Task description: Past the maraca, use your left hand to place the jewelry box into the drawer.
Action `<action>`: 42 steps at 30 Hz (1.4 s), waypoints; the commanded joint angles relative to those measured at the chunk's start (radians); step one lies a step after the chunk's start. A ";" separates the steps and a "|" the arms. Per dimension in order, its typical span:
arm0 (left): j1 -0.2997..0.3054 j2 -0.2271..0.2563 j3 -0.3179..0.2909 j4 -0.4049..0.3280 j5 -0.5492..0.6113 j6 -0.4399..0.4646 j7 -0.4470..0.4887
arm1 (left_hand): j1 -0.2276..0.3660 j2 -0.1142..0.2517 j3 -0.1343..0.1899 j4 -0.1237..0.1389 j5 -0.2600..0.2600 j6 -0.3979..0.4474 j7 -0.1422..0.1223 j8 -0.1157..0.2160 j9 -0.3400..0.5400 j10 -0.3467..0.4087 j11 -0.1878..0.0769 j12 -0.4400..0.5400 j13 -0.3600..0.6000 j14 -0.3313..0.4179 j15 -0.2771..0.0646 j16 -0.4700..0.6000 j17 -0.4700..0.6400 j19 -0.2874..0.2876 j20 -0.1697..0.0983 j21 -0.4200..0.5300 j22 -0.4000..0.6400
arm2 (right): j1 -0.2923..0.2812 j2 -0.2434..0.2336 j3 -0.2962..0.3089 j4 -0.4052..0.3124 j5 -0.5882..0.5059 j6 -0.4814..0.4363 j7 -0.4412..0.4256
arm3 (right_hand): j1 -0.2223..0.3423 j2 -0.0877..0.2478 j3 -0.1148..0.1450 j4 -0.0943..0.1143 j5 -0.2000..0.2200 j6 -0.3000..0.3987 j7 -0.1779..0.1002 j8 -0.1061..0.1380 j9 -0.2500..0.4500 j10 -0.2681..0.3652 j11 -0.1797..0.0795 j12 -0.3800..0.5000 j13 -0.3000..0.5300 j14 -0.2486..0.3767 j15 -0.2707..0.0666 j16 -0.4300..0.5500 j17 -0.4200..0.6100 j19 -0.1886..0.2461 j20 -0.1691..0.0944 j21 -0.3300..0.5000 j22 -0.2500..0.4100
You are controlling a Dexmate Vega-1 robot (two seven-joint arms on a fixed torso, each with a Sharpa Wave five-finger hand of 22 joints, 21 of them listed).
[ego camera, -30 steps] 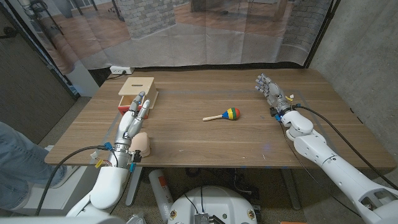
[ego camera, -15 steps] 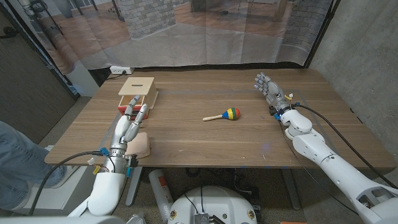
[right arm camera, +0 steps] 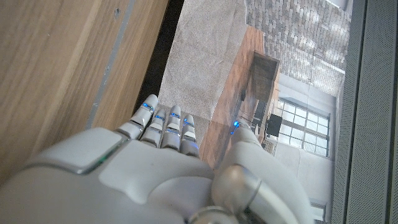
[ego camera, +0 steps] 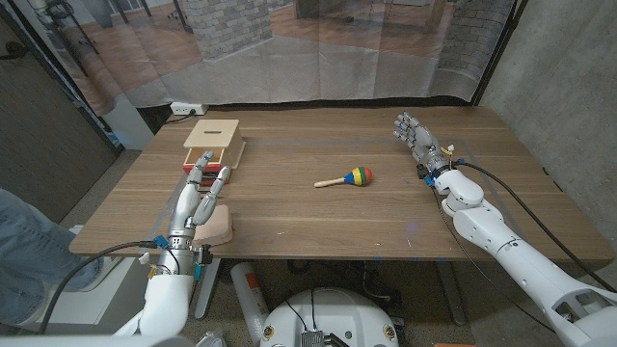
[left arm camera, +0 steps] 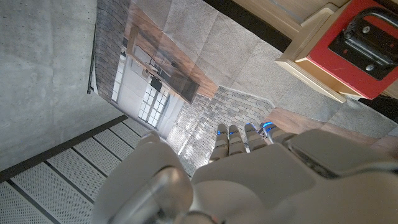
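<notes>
A peach jewelry box [ego camera: 221, 225] sits by the table's front edge on the left. My left hand [ego camera: 199, 197] stands just to its left and partly over it, fingers stretched out and apart, holding nothing. The wooden drawer unit [ego camera: 212, 135] stands beyond the hand at the back left. Its red drawer front [left arm camera: 364, 43] with a dark handle shows in the left wrist view past my left hand [left arm camera: 249, 180]. A striped maraca [ego camera: 348, 177] lies mid-table. My right hand [ego camera: 416, 135] is raised at the far right, fingers apart and empty.
The wooden table [ego camera: 318, 222] is bare between the maraca and the front edge. A person's blue-clad leg [ego camera: 24, 246] shows at the left edge. Cables trail from both wrists. The right hand [right arm camera: 155, 168] is over the table near its back edge.
My left arm has drawn back toward the front edge, so the hand sits slightly nearer and more of the jewelry box shows. The right arm and maraca have not moved.
</notes>
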 commanded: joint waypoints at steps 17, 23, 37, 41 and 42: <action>0.133 -0.028 -0.041 -0.103 0.147 0.155 0.088 | 0.034 0.006 0.003 -0.016 0.010 0.014 -0.007 0.002 0.004 0.009 0.004 0.006 0.004 0.018 0.003 0.002 0.001 -0.031 0.005 -0.001 0.003 | 0.013 0.013 -0.014 0.016 -0.005 -0.007 0.002 | 0.003 0.011 0.004 -0.009 0.005 0.010 -0.004 0.005 0.002 0.007 0.001 -0.001 0.002 0.016 0.002 -0.002 -0.001 0.010 -0.019 -0.011 0.004; 0.143 -0.023 -0.041 -0.127 0.175 0.215 0.086 | 0.043 0.006 0.005 -0.022 0.012 0.016 -0.009 0.001 0.004 0.014 0.009 0.007 0.004 0.023 0.004 0.002 0.001 -0.029 0.007 -0.001 0.003 | 0.015 0.014 -0.014 0.020 -0.005 -0.005 0.003 | 0.003 0.011 0.004 -0.009 0.005 0.013 -0.005 0.006 0.002 0.007 -0.003 -0.002 0.002 0.016 0.001 -0.003 -0.001 0.010 -0.018 -0.014 0.004; 0.148 -0.003 -0.043 -0.158 0.207 0.309 0.094 | 0.082 0.007 0.010 -0.044 0.014 0.022 -0.052 -0.001 0.005 0.020 0.013 0.004 0.006 0.043 0.022 0.004 0.002 0.000 0.051 0.006 0.004 | 0.009 0.009 -0.008 0.012 -0.005 -0.005 -0.003 | 0.003 0.011 0.004 -0.010 0.005 0.015 -0.009 0.006 0.003 0.006 -0.005 -0.002 0.002 0.018 0.002 -0.003 -0.001 0.008 -0.009 -0.021 0.004; 0.146 -0.002 -0.034 -0.169 0.233 0.355 0.098 | 0.093 0.005 0.011 -0.051 0.014 0.025 -0.064 -0.001 0.006 0.020 0.014 0.003 0.006 0.045 0.024 0.003 0.003 0.012 0.079 0.009 0.004 | 0.009 0.010 -0.009 0.013 -0.005 -0.004 -0.002 | 0.002 0.011 0.004 -0.010 0.005 0.015 -0.010 0.006 0.003 0.006 -0.006 -0.003 0.002 0.016 0.003 -0.004 -0.001 0.007 -0.005 -0.024 0.004; 0.145 -0.005 -0.028 -0.175 0.248 0.377 0.102 | 0.094 0.005 0.011 -0.051 0.014 0.025 -0.065 -0.001 0.006 0.020 0.014 0.003 0.006 0.046 0.024 0.003 0.003 0.014 0.080 0.010 0.004 | 0.009 0.011 -0.008 0.010 -0.003 -0.007 -0.004 | 0.002 0.011 0.004 -0.010 0.005 0.015 -0.010 0.006 0.003 0.006 -0.006 -0.003 0.002 0.016 0.002 -0.004 -0.001 0.007 -0.006 -0.024 0.004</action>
